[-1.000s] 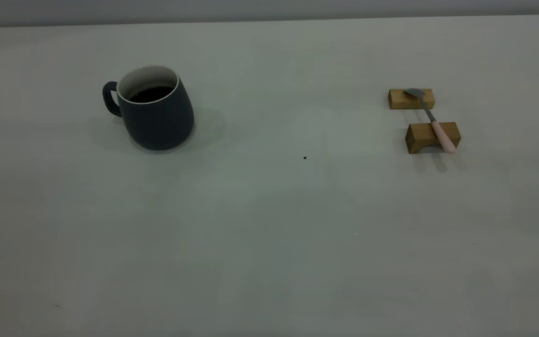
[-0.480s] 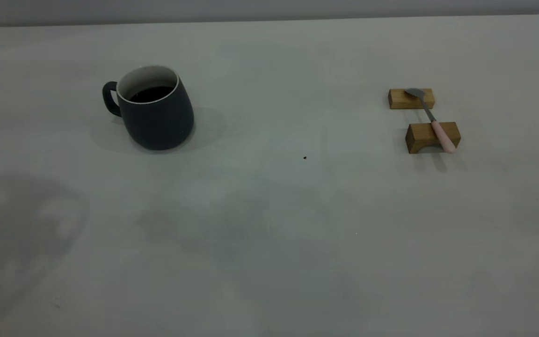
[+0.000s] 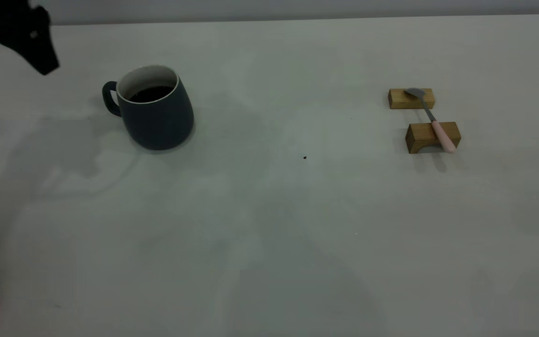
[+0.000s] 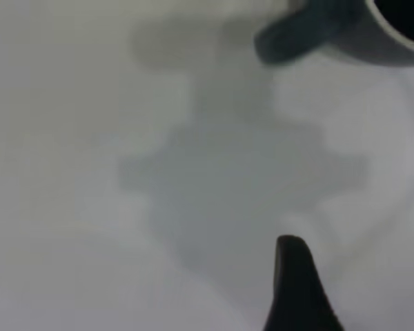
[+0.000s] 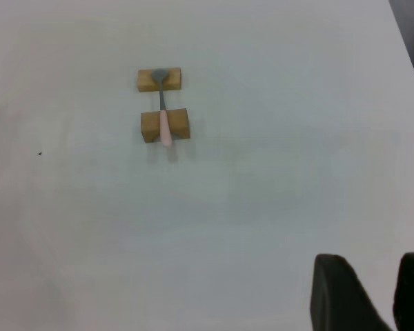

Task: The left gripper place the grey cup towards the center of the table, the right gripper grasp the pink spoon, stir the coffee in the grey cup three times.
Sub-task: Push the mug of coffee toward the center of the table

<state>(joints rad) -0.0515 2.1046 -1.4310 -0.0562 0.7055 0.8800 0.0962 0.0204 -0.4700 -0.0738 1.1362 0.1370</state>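
The grey cup (image 3: 157, 114) stands upright on the left part of the table (image 3: 269, 224), its handle (image 4: 297, 34) pointing left and dark coffee (image 3: 151, 93) inside. My left gripper (image 3: 35, 47) hangs above the far left corner, up and left of the cup and clear of it. It is open; only one finger (image 4: 297, 289) shows in the left wrist view. The pink spoon (image 3: 438, 128) lies across two wooden blocks at the right. My right gripper (image 5: 372, 276) is open and empty, far from the spoon (image 5: 164, 124).
The two tan blocks (image 3: 412, 98) (image 3: 431, 137) stand one behind the other under the spoon. A tiny dark speck (image 3: 304, 157) marks the table's middle. The left arm's shadow (image 3: 63, 154) falls on the table beside the cup.
My left gripper has come into the exterior view at the top left, and its shadow has moved up toward the cup. Cup and spoon have not moved.
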